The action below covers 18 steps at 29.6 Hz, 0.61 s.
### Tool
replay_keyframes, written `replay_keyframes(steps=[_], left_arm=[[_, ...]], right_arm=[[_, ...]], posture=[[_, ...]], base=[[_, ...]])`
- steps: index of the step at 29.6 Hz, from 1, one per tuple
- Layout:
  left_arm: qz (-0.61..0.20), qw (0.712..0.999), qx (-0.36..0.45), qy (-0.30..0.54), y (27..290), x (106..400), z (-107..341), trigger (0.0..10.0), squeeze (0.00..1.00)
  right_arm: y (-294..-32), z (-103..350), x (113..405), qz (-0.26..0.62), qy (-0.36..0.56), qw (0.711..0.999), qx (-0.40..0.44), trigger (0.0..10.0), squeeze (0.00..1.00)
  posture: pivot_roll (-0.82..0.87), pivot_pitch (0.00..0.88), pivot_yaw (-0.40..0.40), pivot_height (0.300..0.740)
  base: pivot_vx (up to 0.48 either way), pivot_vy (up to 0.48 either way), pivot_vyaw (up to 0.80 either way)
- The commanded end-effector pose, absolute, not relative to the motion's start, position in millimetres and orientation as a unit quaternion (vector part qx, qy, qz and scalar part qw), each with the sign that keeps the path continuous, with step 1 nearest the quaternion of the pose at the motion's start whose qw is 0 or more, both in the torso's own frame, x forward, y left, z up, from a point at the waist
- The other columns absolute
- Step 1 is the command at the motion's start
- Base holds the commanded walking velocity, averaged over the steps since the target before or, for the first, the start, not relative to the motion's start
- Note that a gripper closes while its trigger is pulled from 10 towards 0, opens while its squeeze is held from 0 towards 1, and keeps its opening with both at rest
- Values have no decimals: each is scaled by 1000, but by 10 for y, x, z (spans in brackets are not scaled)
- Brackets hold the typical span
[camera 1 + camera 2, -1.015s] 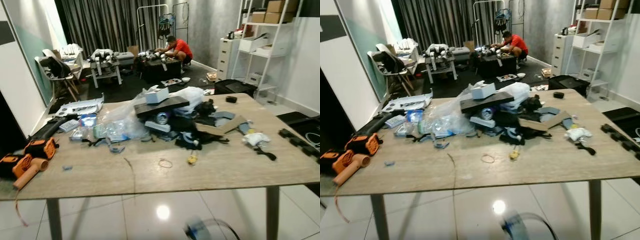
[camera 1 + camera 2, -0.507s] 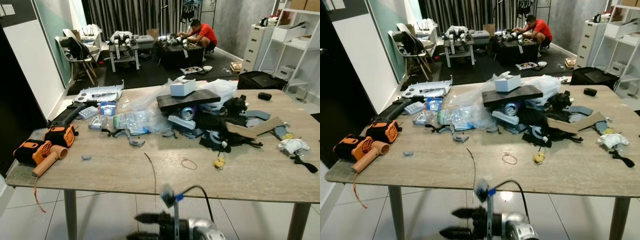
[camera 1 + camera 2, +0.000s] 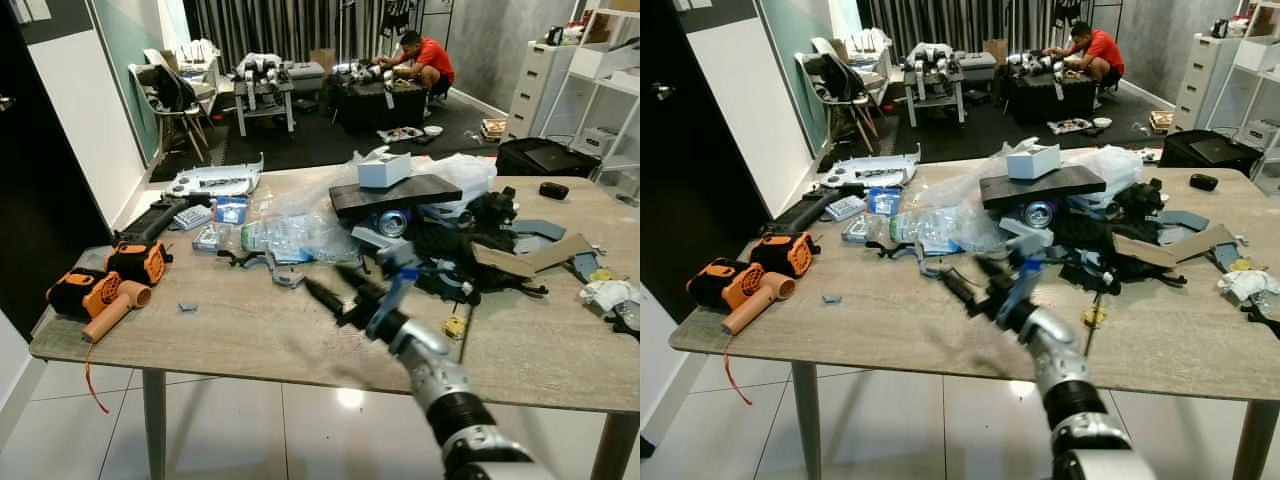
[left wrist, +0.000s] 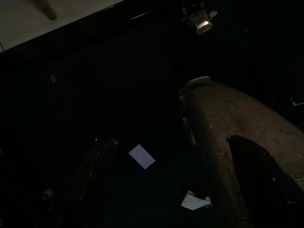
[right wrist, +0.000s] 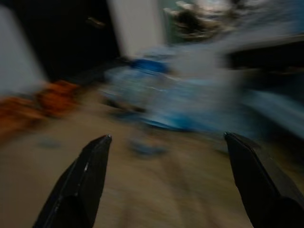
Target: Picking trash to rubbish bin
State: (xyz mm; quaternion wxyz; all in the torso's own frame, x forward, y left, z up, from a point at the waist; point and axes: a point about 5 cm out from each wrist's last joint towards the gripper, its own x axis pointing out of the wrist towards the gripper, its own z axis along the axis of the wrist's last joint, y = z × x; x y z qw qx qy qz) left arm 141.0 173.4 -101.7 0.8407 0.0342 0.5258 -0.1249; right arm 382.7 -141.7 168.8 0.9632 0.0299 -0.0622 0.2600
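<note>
The trash lies heaped across the middle and right of the frame on the pale wood-grain counter (image 3: pixel 250 335): a crumpled clear plastic bag with flattened bottles (image 3: pixel 290 235), a dented silver drink can (image 3: pixel 392 222), a torn strip of brown cardboard (image 3: pixel 530 255) and a wad of white tissue (image 3: pixel 606 293). All of it looks light; the bag is soft and slippery and would likely bunch, so a pinch on a gathered fold seems safest, while the can is stiff enough to take across its body. The right hand (image 3: pixel 335 287) reaches at centre frame over the counter, its fingers spread wide and empty. The left hand (image 4: pixel 263 185) hangs in darkness; whether it is open cannot be told. Upper in the frame, a person in a red shirt (image 3: pixel 428 58) crouches on dark flooring.
</note>
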Motion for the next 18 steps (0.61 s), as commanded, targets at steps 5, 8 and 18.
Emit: replay_keyframes(steps=[5, 8, 18], left_arm=[[-134, 825, 34, 548, 1707, 1256, -1073, 10000, 0], [-139, 825, 39, 546, 1701, 1265, -1069, 10000, 0], [-147, 824, 45, 546, 1705, 1301, -1058, 10000, 0]], right_arm=[[-1735, 1707, 3894, 130, -54, 989, -45, 10000, 0], [-1782, 1720, 3901, 108, -59, 991, -56, 10000, 0], [-1779, 1816, 3922, 79, -88, 987, -113, 10000, 0]], posture=[[-118, 89, 49, 740], [-117, 84, 48, 740], [-127, 78, 50, 740]], base=[[0, 0, 0], [0, 0, 0], [0, -243, 0]])
